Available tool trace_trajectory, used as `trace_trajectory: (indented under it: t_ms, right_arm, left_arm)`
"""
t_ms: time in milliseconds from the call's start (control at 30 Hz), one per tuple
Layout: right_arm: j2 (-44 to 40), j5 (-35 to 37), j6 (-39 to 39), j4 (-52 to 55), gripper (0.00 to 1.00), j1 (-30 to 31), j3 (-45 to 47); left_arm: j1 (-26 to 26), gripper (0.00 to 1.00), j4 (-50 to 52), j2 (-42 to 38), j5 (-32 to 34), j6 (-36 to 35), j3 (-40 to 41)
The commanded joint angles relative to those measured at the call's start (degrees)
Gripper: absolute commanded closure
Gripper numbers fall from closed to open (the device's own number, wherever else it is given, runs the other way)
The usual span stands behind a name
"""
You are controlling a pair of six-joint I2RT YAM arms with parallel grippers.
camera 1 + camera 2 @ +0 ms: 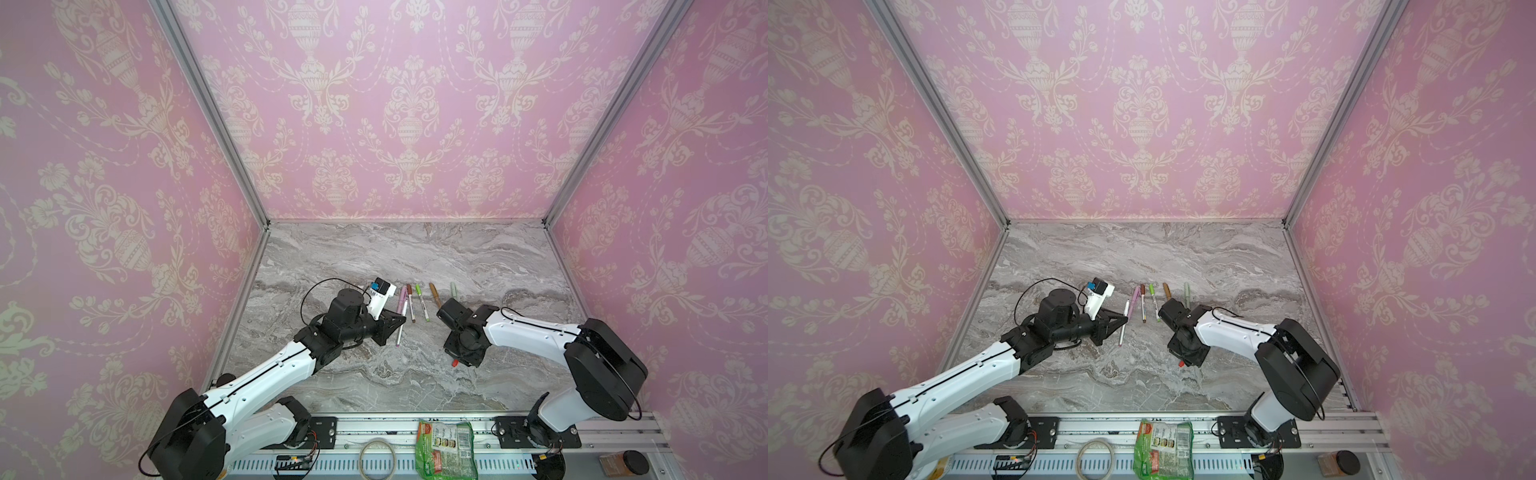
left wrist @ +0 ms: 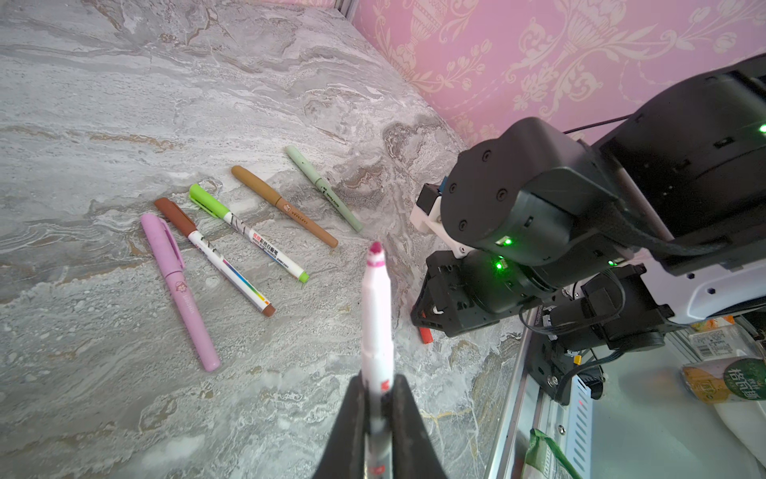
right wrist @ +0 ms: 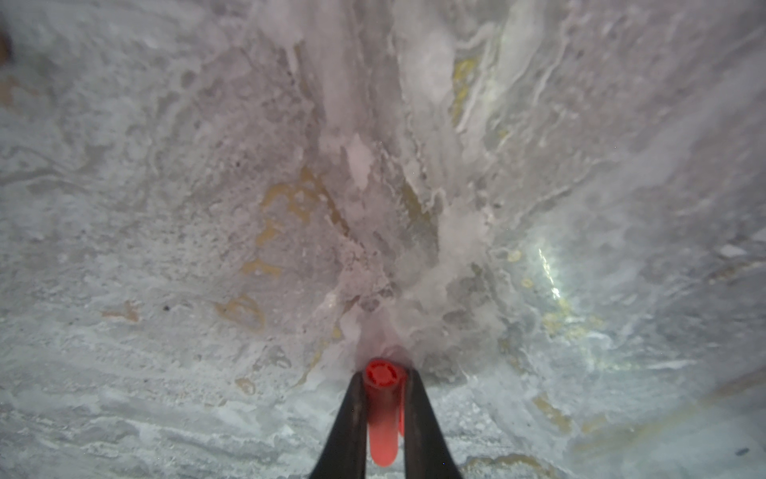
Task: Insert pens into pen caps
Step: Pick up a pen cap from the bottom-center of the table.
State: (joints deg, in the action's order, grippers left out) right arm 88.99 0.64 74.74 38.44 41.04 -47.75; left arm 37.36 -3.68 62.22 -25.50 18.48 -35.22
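My left gripper point(image 2: 379, 379) is shut on a white pen point(image 2: 376, 315) whose bare red tip points away from the jaws; in both top views this pen point(image 1: 400, 322) point(image 1: 1123, 322) hangs over the marble table. My right gripper point(image 3: 383, 373) is shut on a red pen cap point(image 3: 381, 406), open end facing outward, low over the table point(image 1: 455, 363) point(image 2: 425, 335). Several pens lie in a row with caps on: pink point(image 2: 178, 286), brown-capped white point(image 2: 215, 257), green-capped white point(image 2: 248, 236), tan point(image 2: 284, 205), pale green point(image 2: 323, 188).
The row of pens point(image 1: 422, 303) lies between and behind the two grippers. A green snack bag point(image 1: 446, 451), a tape roll point(image 1: 377, 457) and a black-lidded jar point(image 1: 625, 463) sit on the front rail. Pink walls close in three sides of the table point(image 1: 415, 386).
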Motion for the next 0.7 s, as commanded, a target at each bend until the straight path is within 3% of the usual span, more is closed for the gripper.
trace_trajectory:
  t_ms: [0, 433, 667]
  right_arm:
    - [-0.75, 3.11, -2.3, 0.5, 1.0, 0.43, 0.42]
    - [-14.09, 10.29, -14.99, -6.16, 1.0, -1.22, 0.5]
    - [-17.38, 5.61, -15.77, -13.22, 1.0, -7.95, 0.24]
  left_arm:
    - [0.5, 1.0, 0.11, 0.43, 1.42, -1.61, -0.38]
    - [0.73, 1.0, -2.37, 4.27, -1.08, 0.97, -1.22]
    - [3.29, 1.0, -0.1, 10.16, -1.27, -0.73, -3.31]
